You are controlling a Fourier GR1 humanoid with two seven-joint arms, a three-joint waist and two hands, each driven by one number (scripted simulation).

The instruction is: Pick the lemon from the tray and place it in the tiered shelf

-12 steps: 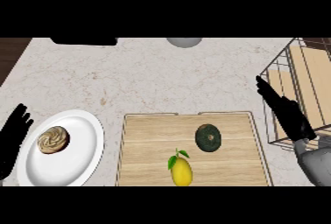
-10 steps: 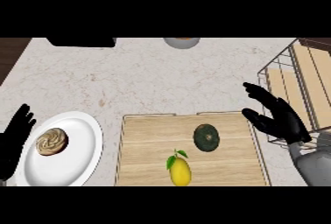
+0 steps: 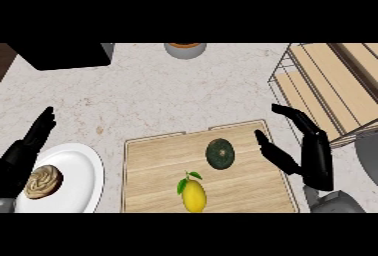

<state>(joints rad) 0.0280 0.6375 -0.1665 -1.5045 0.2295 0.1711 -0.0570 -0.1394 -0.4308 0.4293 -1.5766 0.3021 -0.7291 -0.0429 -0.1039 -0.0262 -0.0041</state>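
**Right hand over the tray's edge, lemon untouched**

Since the earlier frames, the right hand (image 3: 310, 160) had swung in from beside the shelf and come down over the right edge of the tray (image 3: 148, 185); the view had also shifted a little, so everything sat slightly further left in the frame. Its fingers (image 3: 295, 120) were bent and close together, the thumb held apart toward the frame's centre, and they held nothing.

The lemon (image 3: 193, 195) lay on the tray, near its lower edge and a little left of its middle, with a green leaf at its top. It was well apart from the right hand. Just above and to the right of it on the same tray lay a dark green round fruit (image 3: 220, 153), between the lemon and the hand's thumb but touching neither.

The shelf (image 3: 325, 95), wire-framed with wooden tiers, stood at the upper right of the frame, just beyond the right hand.

At the lower left, the left hand (image 3: 26, 150) rested open with straight fingers pointing up, beside a white plate (image 3: 85, 172) that carried a brown swirled pastry (image 3: 43, 181).

On the pale tabletop (image 3: 148, 95), a dark object (image 3: 63, 55) sat at the upper left and a round bowl (image 3: 184, 49) at the top centre.
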